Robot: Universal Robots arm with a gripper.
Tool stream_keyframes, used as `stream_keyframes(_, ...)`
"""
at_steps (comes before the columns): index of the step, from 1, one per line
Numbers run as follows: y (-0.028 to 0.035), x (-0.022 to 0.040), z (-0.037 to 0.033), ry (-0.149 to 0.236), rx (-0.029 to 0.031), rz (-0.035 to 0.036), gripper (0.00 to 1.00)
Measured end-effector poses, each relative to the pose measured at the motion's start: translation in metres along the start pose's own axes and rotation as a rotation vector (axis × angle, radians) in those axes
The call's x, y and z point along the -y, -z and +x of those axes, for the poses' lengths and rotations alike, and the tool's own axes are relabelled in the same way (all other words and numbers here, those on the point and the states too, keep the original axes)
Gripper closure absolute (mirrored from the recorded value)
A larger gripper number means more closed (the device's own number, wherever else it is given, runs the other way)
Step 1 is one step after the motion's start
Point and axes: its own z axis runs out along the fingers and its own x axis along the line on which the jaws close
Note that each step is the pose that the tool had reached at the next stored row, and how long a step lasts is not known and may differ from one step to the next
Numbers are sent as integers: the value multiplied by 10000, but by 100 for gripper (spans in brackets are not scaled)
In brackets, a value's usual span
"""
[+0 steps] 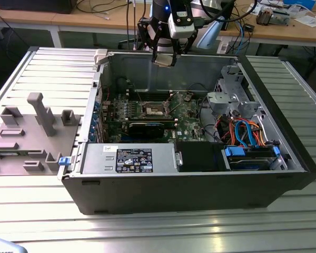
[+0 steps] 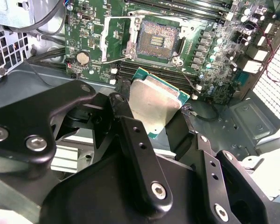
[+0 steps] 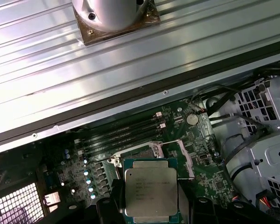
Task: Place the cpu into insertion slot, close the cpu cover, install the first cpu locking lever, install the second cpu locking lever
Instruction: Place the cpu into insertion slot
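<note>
Your claw [image 2: 154, 116] is pinching the cpu [image 2: 155, 102] by two opposite edges. The insertion slot [image 2: 156, 41] lies uncovered well below it, not touching.

In the second wrist view the black fingers [image 2: 135, 140] hide the lower part of the cpu [image 2: 156, 105] clamped between them. In the first wrist view the cpu [image 3: 150, 191] is cut off by the picture's bottom edge and covers most of the insertion slot [image 3: 140, 153]. In the exterior view the insertion slot [image 1: 154, 109] is too small to show its contacts
</note>
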Motion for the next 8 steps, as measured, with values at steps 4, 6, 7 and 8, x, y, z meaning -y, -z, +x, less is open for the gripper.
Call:
stream_keyframes(4,0,0,0,-34,3,-1,45)
stream_keyframes(6,0,0,0,-61,5,-1,45)
stream_keyframes(7,0,0,0,-72,6,-1,45)
stream_keyframes(8,0,0,0,-79,7,-1,45)
